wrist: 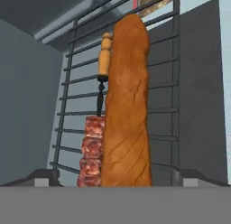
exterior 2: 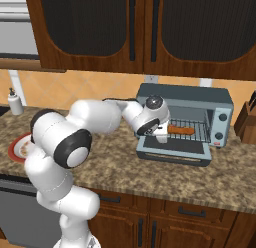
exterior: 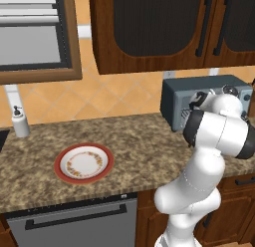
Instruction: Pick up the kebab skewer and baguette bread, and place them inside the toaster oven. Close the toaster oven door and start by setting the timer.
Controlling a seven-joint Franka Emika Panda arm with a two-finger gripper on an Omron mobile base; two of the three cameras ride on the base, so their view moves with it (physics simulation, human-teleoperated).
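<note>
- Your gripper (exterior 2: 161, 137) sits at the mouth of the toaster oven (exterior 2: 222, 104), just above the toaster oven door (exterior 2: 172, 153), which hangs folded down and open over the desk (exterior 2: 125, 167).
- The jaws stand wide apart, one fingertip (wrist: 43, 178) at each side of the hand view, and they hold nothing.
- You can see the baguette bread (wrist: 126, 105) lying on the wire rack (wrist: 72, 105) inside the oven — it also shows as an orange-brown loaf in the right base view.
- The kebab skewer (wrist: 92, 151) lies right beside the bread on the same rack, its wooden handle pointing deeper in; whether they touch, you cannot tell.
- The red-rimmed plate (exterior: 62, 166) rests on the desk, well apart from the oven, with a soap dispenser (exterior: 20, 122) near the wall.
</note>
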